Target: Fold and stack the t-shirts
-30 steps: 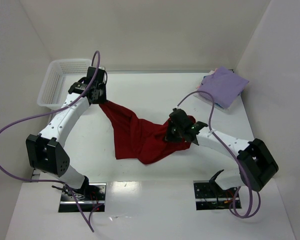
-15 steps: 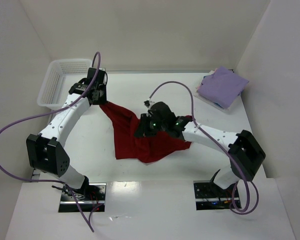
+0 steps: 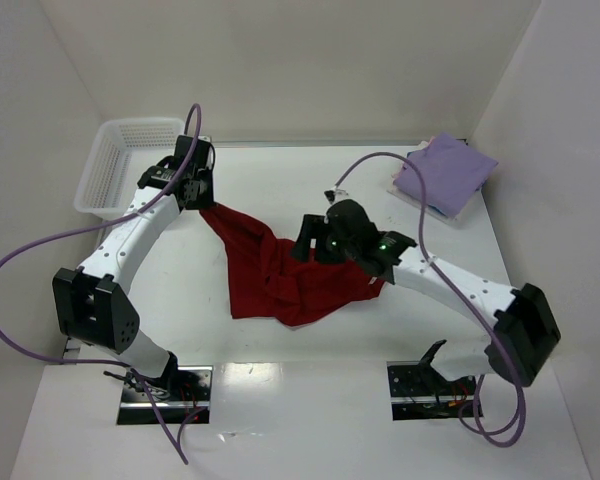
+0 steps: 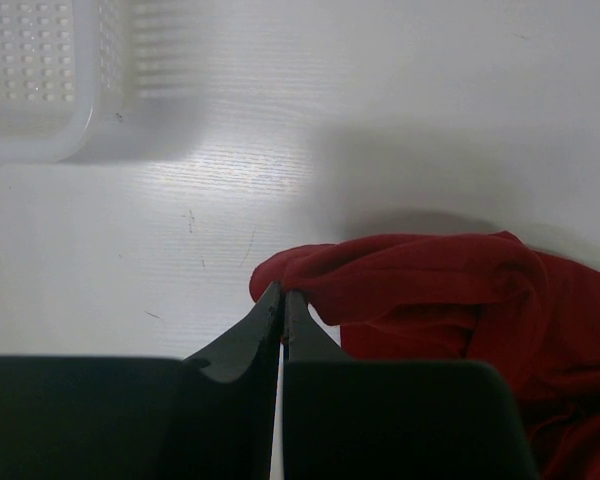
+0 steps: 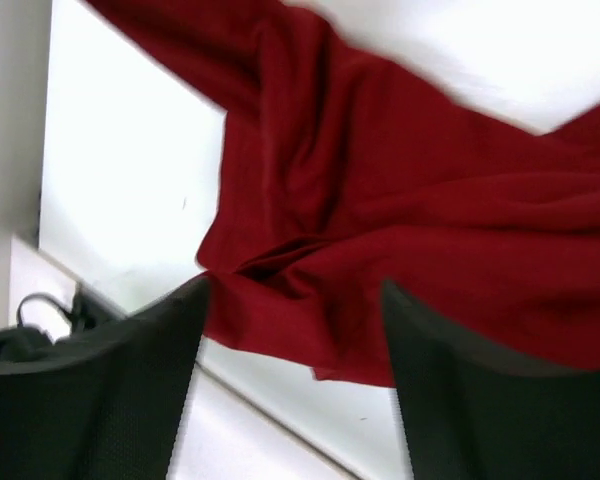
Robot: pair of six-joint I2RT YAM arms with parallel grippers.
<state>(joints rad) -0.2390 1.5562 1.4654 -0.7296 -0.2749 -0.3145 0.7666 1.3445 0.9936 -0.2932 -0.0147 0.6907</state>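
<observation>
Flattening step: left gripper (image 4: pixel 282 300) pinches the far-left corner (hem or sleeve, can't tell) of the crumpled dark red cloth t-shirt (image 3: pixel 275 275) lying centre-scene, right gripper (image 5: pixel 295 290) hangs spread and empty over its right side; next, probably grab an opposite corner and pull flat.

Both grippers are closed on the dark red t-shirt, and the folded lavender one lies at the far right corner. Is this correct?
No. Only the left gripper is closed on the dark red t-shirt; the right gripper is open above it, as the right wrist view shows. The lavender t-shirt does lie at the far right corner.
</observation>
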